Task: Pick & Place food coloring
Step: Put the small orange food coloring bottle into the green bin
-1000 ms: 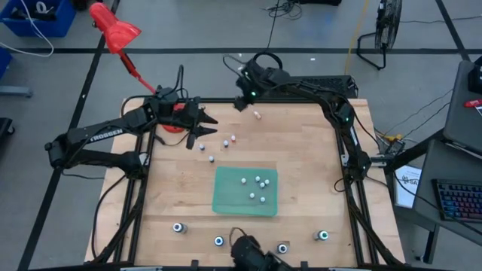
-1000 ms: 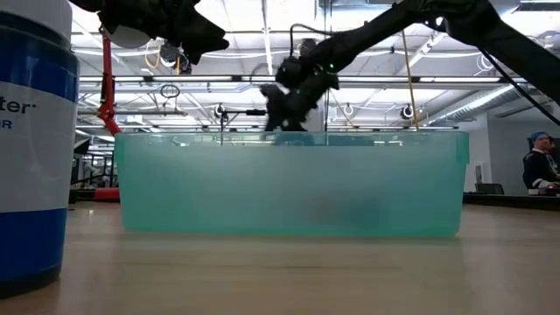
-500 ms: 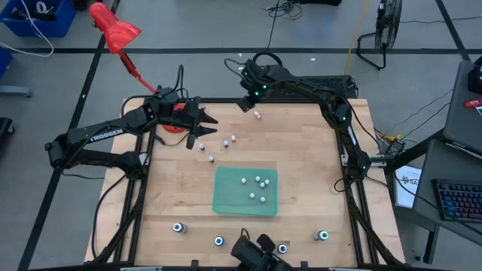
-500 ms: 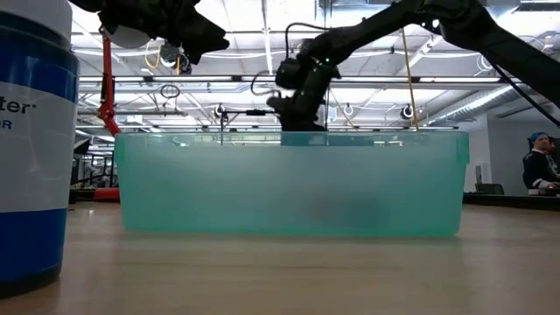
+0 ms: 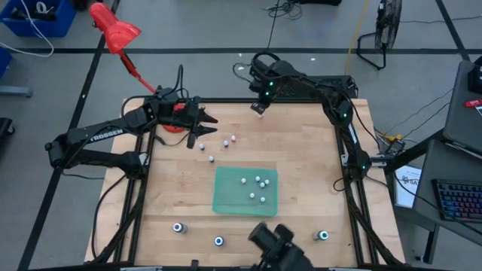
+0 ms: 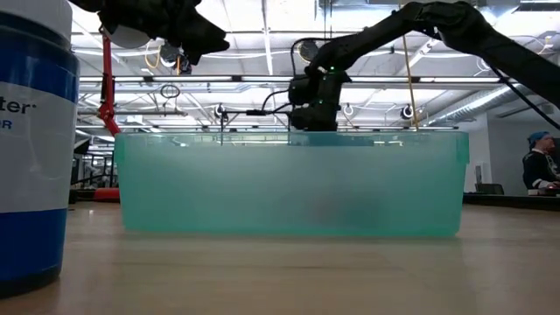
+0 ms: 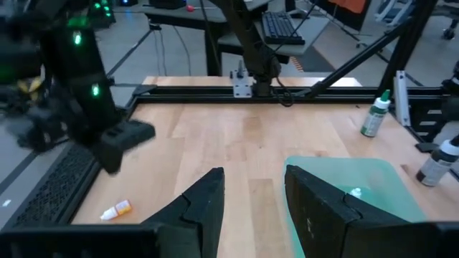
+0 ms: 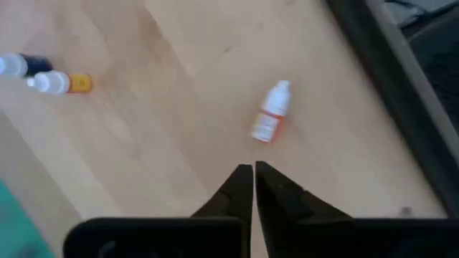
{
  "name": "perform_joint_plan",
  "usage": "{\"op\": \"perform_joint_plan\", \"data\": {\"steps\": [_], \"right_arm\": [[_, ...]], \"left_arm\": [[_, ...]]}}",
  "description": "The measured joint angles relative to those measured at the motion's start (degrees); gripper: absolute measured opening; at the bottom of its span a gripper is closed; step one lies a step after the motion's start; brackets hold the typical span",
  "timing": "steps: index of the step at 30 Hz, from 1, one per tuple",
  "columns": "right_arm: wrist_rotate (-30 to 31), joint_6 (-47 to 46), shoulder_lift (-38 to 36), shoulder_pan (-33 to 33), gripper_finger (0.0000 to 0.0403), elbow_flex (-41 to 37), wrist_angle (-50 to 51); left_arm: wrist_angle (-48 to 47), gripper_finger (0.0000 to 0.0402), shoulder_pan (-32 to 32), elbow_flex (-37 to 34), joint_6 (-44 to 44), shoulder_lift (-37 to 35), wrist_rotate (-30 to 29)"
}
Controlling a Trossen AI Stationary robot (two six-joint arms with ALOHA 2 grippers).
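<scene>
Green and translucent, the tray point(image 5: 226, 197) sits near the middle of the tabletop point(image 5: 301, 150) and already holds several small white bottles point(image 5: 257, 181), so we read it as the drop-off for the food coloring. More little bottles point(image 5: 212, 159) lie loose on the bare wood toward the left arm, and dark round containers with pale tops point(image 5: 178, 227) stand along the near edge.

Our right end effector point(image 5: 260, 108) hangs over the far edge of the tabletop. In its wrist view the fingers point(image 8: 240, 185) are pressed together, holding nothing, with a lone orange-labelled bottle point(image 8: 270, 115) lying on its side just beyond the tips. We judge that it is lined up on this bottle, and the fingers would have to spread before they could take it.

Our left end effector point(image 5: 197, 128) waits over the far left of the tabletop with its fingers point(image 7: 208, 208) apart and empty. Its camera also catches the orange-labelled bottle, lying below the right arm, but only the right arm is working there.
</scene>
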State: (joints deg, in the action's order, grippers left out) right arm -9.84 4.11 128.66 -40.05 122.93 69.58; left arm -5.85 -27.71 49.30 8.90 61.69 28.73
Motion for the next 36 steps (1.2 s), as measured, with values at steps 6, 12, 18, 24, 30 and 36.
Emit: {"op": "perform_joint_plan", "data": {"steps": [6,12,18,24,30,36], "right_arm": [[13.07,-0.39,-1.37,-5.38,0.0001,0.06,-3.81],[3.75,-0.57,-1.37,-8.08,0.0000,-4.39,-16.17],[-18.58,-3.60,-1.33,-10.15,0.0000,-10.02,-22.11],[-20.23,-2.61,-1.33,-10.64,0.0000,-10.40,-11.91],[-19.48,0.33,-1.72,-9.71,0.0000,-10.38,-11.60],[-14.20,3.08,-3.96,-10.29,0.0000,-10.38,-17.26]], "left_arm": [[-0.45,0.0149,-0.02,0.00,0.01,0.00,-2.30],[-0.43,0.0149,-0.02,0.00,0.03,0.00,-2.32],[-0.42,0.0149,-0.02,0.00,0.20,0.00,-2.34],[-0.30,0.0149,-0.02,0.00,0.17,0.00,-4.67],[-0.28,0.0149,-0.02,0.00,-0.03,0.00,-4.86],[-0.28,0.0149,-0.02,0.00,-0.10,0.00,-4.83]]}}
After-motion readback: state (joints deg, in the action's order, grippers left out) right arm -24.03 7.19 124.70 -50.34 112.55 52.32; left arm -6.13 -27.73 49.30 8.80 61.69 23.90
